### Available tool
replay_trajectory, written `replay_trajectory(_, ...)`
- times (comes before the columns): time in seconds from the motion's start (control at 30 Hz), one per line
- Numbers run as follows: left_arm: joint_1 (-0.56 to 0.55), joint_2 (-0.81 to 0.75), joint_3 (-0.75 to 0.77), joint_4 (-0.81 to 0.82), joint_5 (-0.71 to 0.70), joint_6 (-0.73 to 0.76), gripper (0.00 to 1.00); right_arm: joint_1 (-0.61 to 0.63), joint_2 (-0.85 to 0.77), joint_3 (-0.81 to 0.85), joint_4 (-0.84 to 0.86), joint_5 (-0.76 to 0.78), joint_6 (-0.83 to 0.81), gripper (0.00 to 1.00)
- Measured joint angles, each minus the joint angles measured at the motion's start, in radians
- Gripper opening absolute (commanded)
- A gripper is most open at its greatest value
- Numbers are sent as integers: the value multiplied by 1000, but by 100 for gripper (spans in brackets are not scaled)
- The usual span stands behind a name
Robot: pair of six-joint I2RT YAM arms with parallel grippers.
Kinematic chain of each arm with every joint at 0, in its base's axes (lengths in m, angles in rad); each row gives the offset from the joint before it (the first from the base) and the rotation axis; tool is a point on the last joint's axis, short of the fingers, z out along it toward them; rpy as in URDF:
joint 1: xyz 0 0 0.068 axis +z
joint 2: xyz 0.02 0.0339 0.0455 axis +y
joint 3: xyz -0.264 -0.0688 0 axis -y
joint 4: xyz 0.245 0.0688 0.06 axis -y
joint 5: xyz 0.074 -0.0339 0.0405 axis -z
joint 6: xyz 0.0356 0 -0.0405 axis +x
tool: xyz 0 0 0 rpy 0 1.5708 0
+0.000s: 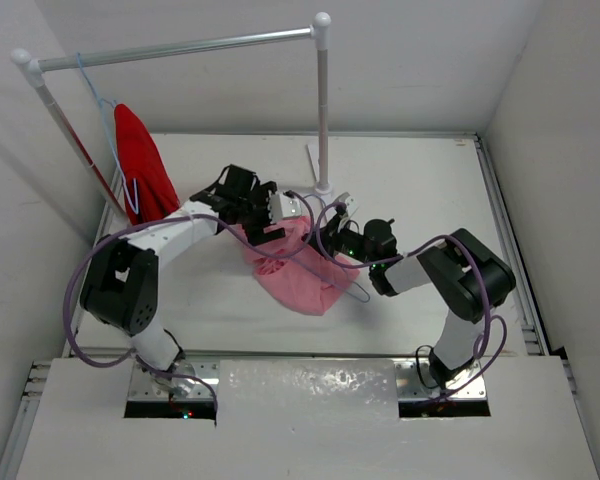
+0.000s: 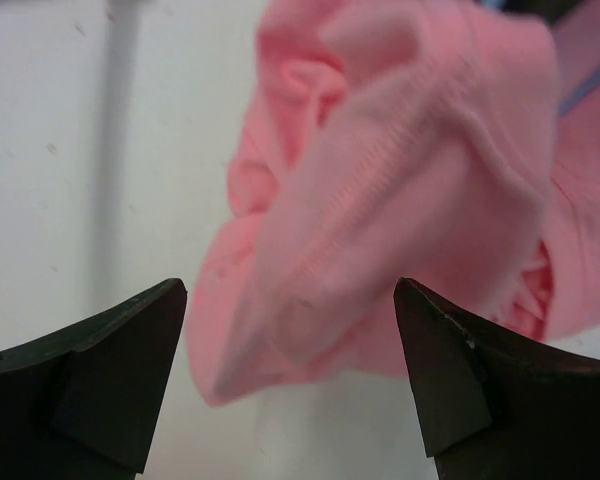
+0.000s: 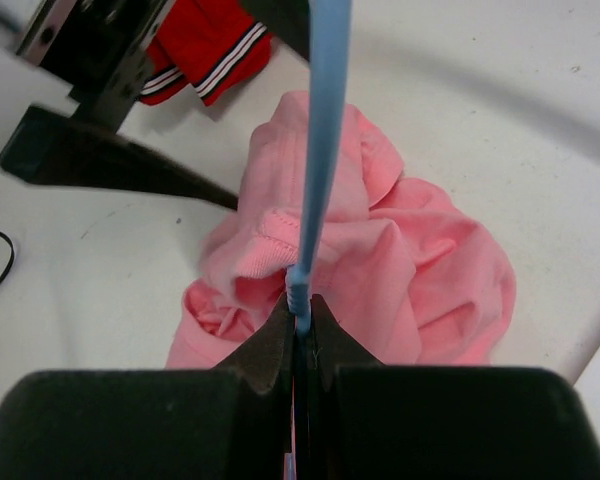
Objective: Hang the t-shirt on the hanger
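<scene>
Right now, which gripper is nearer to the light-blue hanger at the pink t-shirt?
Right. The right gripper is shut on the hanger, gripping its wire. The left gripper is open at a fold of the pink t-shirt, apart from the hanger.

The t-shirt (image 3: 410, 270) is soft, matt pink knit cloth with a stitched hem. Across it, the hanger (image 3: 323, 130) is smooth, with a faint sheen. The left end effector (image 2: 290, 290) and right end effector (image 3: 300, 320) are matt black plastic. Under the t-shirt, the bench (image 3: 500, 120) is matt white.
</scene>
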Motion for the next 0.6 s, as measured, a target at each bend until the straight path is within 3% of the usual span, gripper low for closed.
replay_trajectory(0.27, 0, 74, 56, 63, 89, 68, 75, 0, -40, 2, -56, -31, -28, 0)
replay_trajectory(0.37, 0, 128, 64, 33, 135, 104, 59, 0, -51, 11, -83, -42, -40, 0)
replay_trajectory(0.4, 0, 144, 66, 18, 151, 117, 47, 0, -56, 15, -94, -45, -45, 0)
replay_trajectory(0.47, 0, 165, 68, -18, 179, 137, 36, 0, -68, 19, -118, -48, -55, 0)
replay_trajectory(0.5, 0, 168, 69, -37, 191, 145, 16, 0, -74, 22, -127, -48, -61, 0)
replay_trajectory(0.53, 0, 168, 71, -53, 200, 152, 6, 0, -81, 26, -142, -51, -69, 0)
replay_trajectory(0.6, 0, 167, 86, -87, 216, 164, 0, 0, -97, 31, -163, -50, -88, 0)
